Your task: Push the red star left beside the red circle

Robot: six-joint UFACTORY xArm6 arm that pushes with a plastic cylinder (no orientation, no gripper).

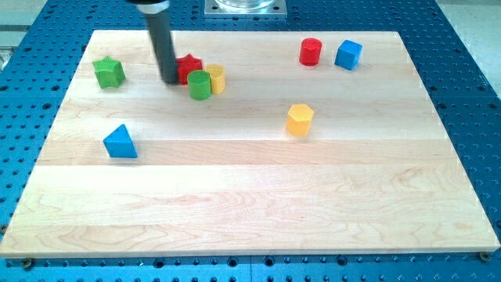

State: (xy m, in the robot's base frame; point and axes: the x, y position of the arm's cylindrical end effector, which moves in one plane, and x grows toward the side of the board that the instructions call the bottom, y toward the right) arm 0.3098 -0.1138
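Note:
The red star [189,66] lies near the view's top, left of centre. My tip [170,80] rests on the board right against the star's left side. A green cylinder [200,84] touches the star's lower right, and a yellow block [215,78] sits just right of the cylinder. The red circle [311,52] is a red cylinder far to the right near the view's top, well apart from the star.
A blue cube [348,54] stands just right of the red circle. A green star [109,72] lies at the left. A blue triangle [120,142] lies lower left. A yellow hexagonal block [299,119] sits right of centre. The wooden board [250,211] lies on a blue perforated table.

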